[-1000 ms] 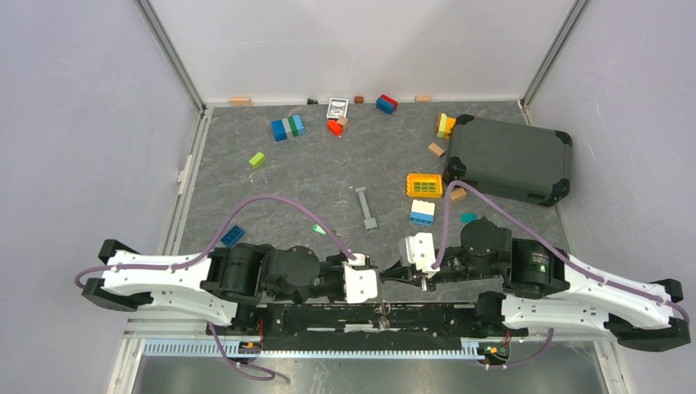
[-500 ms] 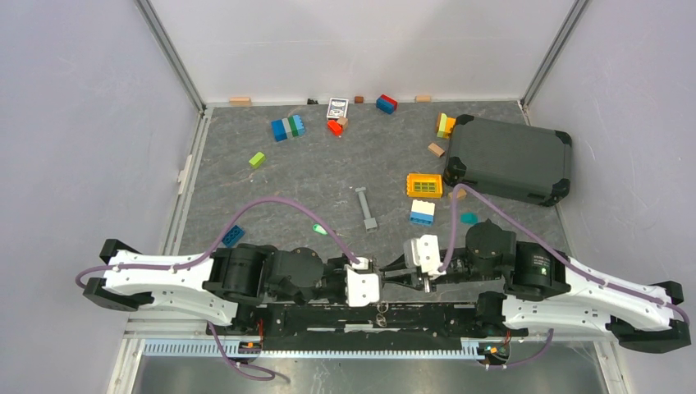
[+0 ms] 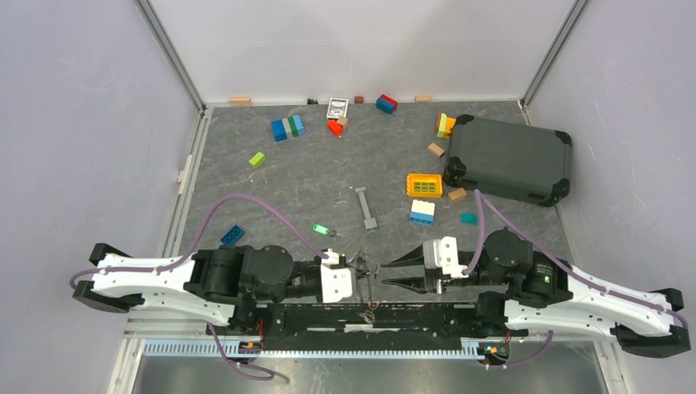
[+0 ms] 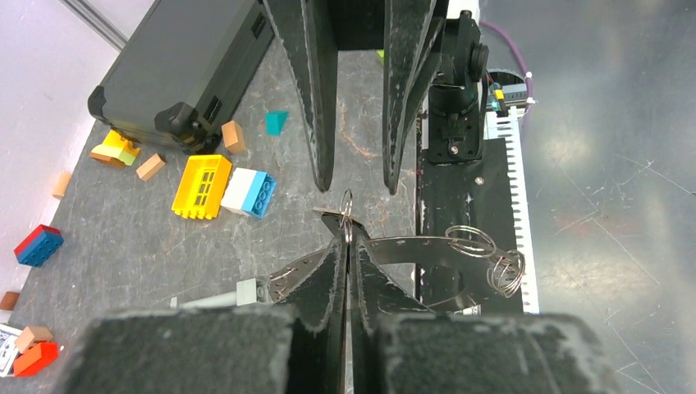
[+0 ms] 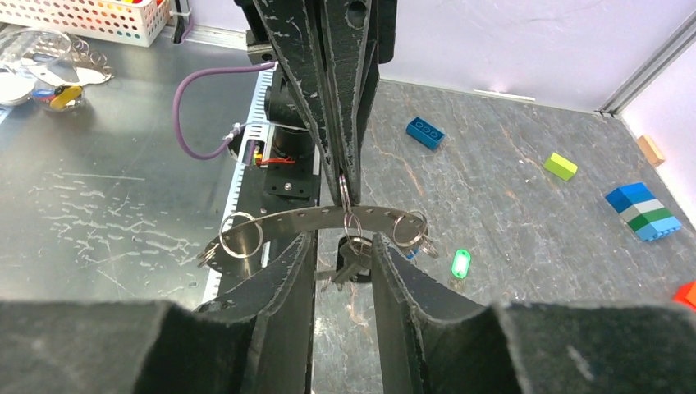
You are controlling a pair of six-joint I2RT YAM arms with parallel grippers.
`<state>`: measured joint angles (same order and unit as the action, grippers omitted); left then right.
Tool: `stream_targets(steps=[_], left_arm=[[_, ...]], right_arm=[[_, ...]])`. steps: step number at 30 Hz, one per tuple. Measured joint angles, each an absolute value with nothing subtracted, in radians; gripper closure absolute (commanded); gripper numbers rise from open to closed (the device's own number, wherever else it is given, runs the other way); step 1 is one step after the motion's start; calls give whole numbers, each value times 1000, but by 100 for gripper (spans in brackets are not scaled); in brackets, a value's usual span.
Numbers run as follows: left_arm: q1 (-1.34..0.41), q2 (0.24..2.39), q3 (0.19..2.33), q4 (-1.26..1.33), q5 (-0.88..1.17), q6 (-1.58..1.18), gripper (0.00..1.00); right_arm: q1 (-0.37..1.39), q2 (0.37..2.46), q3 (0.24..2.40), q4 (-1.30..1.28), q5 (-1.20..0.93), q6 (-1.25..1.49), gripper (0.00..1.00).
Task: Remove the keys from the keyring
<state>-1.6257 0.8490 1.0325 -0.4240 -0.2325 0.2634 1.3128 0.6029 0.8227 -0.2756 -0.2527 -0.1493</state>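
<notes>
At the near edge, centre, we see our left gripper (image 4: 346, 243) clamped on the keyring (image 4: 346, 205); our right gripper (image 3: 382, 274) faces it, jaws apart. Both wrist views show keys (image 5: 349, 264) dangling beneath.

Two arms stand here, the left arm (image 3: 156, 279) at 7 o'clock and the right arm (image 3: 599, 300) at 5 o'clock. Each has a long white shell with little dark holes in it, black caps at the end and fat round black joints. A purple cable (image 3: 246, 197) loops off each one toward 12 o'clock. Near each tip sits a white block (image 3: 338, 283). The fingers (image 4: 312, 90) are black, long and pointy, with lots of pale scratches.
</notes>
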Motion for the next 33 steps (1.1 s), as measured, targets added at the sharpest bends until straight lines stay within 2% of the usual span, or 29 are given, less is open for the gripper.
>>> stream_targets(steps=[4, 15, 17, 19, 22, 28, 33], left_arm=[[-1626, 856, 1032, -417, -226, 263, 98], [-1626, 857, 1032, -417, -218, 263, 98], [-1626, 857, 1032, -417, -215, 263, 98], [-1626, 857, 1032, -417, -211, 263, 98], [-1626, 855, 1032, -418, -208, 263, 98], [-1626, 854, 1032, -418, -208, 264, 98], [-1626, 850, 1032, -417, -208, 263, 98]], right_arm=[[1313, 606, 789, -233, -245, -127, 64], [1313, 606, 775, -168, -230, -98, 80], [1313, 607, 775, -168, -230, -96, 77], [1313, 609, 775, -168, -230, -94, 69], [1313, 609, 772, -168, -227, -91, 69], [1313, 612, 770, -168, -226, -91, 77], [1313, 616, 770, -168, -226, -89, 97]])
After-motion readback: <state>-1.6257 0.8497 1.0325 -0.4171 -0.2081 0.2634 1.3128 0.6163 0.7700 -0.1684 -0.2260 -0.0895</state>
